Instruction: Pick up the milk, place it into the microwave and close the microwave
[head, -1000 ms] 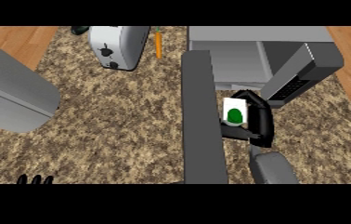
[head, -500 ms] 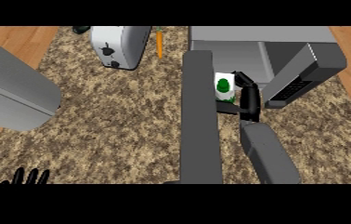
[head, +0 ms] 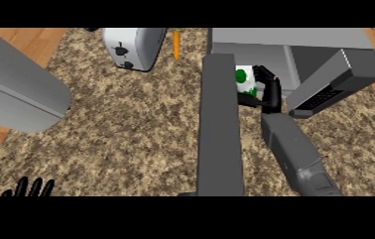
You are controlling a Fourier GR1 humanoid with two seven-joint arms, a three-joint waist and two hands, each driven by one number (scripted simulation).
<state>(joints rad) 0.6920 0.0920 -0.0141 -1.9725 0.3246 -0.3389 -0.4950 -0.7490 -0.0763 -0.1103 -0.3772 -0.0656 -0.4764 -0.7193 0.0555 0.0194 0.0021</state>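
Speckled brown-and-tan granite counter top (head: 132, 129) fills most of the head view, with a strip of orange wood floor (head: 29, 39) showing at the upper left corner. Widest bare stretch of counter lies left of centre, between a large grey box-shaped block (head: 29, 94) at the left edge and the long dark grey microwave door (head: 219, 134), which stands swung open and runs from near the top of the view down to the lower edge. Right of that door the passage is narrow: the right forearm takes up most of it, and a grey slab with a dark underside (head: 330, 84) angles across the upper right. The grey box-shaped microwave (head: 293, 39) sits at the top right, its light grey cavity open toward the door. The white milk carton with a green mark (head: 244, 80) is at the cavity mouth, just beside the door's inner face; whether it rests on the cavity floor I cannot tell. The black right hand (head: 267, 91) has its fingers curled round the carton's right side. A silver toaster (head: 133, 47) stands at the upper left, an orange carrot (head: 176, 44) just right of it. The black left hand (head: 29, 188) shows at the lower left edge, fingers spread and upright, well apart from everything.
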